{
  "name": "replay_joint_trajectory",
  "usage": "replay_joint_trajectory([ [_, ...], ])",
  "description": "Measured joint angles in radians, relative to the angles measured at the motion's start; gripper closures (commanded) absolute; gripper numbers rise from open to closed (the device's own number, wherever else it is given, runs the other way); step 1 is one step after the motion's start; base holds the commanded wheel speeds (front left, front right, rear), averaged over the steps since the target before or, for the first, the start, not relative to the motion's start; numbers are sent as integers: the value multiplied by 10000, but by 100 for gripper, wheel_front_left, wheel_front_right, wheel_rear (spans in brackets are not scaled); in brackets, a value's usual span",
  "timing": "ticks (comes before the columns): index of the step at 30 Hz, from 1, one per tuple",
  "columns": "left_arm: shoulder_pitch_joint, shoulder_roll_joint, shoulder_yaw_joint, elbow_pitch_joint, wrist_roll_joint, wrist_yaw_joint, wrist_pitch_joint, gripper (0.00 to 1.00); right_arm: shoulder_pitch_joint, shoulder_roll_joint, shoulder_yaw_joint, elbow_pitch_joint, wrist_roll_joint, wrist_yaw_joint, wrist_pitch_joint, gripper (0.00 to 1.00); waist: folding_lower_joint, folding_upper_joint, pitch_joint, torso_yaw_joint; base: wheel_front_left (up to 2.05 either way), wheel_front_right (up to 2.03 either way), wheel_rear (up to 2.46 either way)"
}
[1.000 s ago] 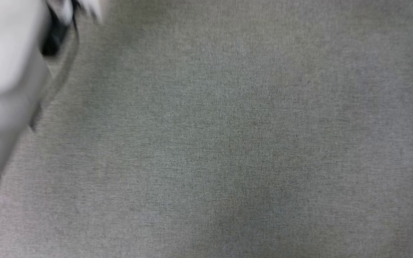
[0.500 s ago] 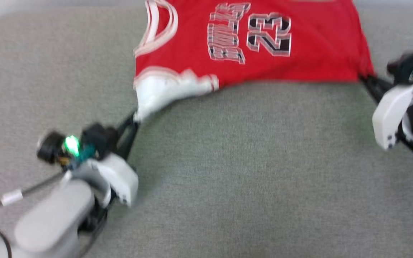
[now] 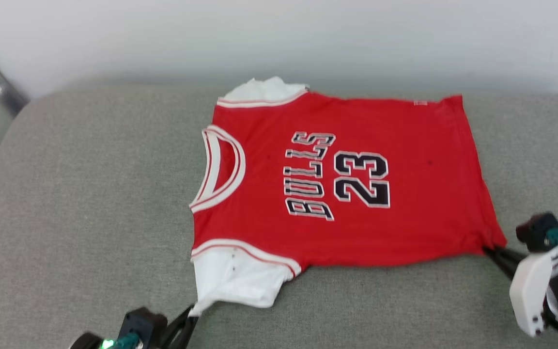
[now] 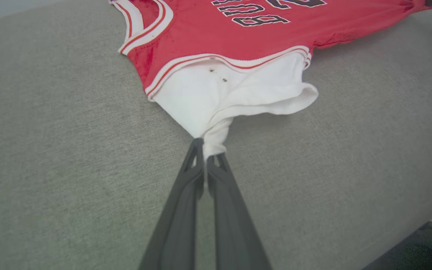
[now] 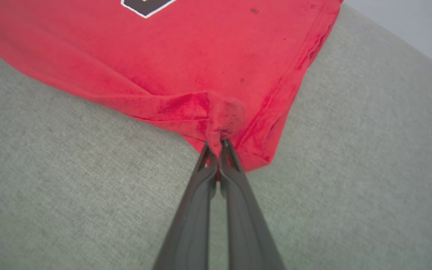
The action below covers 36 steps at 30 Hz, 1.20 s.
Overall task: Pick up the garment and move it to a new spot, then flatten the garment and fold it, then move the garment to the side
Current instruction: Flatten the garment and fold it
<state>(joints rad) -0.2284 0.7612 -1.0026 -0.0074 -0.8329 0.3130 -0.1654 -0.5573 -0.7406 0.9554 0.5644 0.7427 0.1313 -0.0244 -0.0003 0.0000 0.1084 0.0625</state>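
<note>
Both sets of jaws are gripping the shirt [image 3: 419, 145], which is lying spread beyond their tips on the grey surface [image 3: 90, 194]: left jaws pinching the white sleeve [image 4: 234, 90], right jaws the hem corner [image 5: 225, 112]. Flattening likely needs even, low tension, without tugging either pinch loose.

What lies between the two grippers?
Head view: the garment stretches from the left gripper to the right gripper; nearer the robot, bare grey cushion.
</note>
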Motion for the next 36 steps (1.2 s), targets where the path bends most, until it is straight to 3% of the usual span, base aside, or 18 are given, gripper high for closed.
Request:
replay_joint_trajectory([
  [12, 1929, 255, -754, -602, -593, 479, 280, 100, 3614, -569, -1599, -1262, 188, 0, 69, 100, 0, 0, -887, -24, 0, 0, 0],
  [22, 1831, 332, -798, -564, -500, 464, 395, 100, 4660, -282, -3248, -2077, -477, 0, 619, 100, 1, 0, -971, 18, 0, 0, 0],
  [25, 1335, 349, -587, -462, -337, 343, 318, 100, 4762, -173, -3781, -2341, -702, 0, 748, 100, 2, 0, -965, 9, 0, 0, 0],
  [31, -597, 591, -259, -105, 430, -303, 633, 100, 4866, 75, -5020, -3285, -1143, 0, 1254, 100, 2, 1, -832, -60, 0, 0, 0],
  [36, -2173, 311, -182, 631, 915, -943, 1058, 100, 4836, 236, -5609, -3870, -1546, 0, 1682, 100, 3, 0, -448, -252, 0, 0, 0],
])
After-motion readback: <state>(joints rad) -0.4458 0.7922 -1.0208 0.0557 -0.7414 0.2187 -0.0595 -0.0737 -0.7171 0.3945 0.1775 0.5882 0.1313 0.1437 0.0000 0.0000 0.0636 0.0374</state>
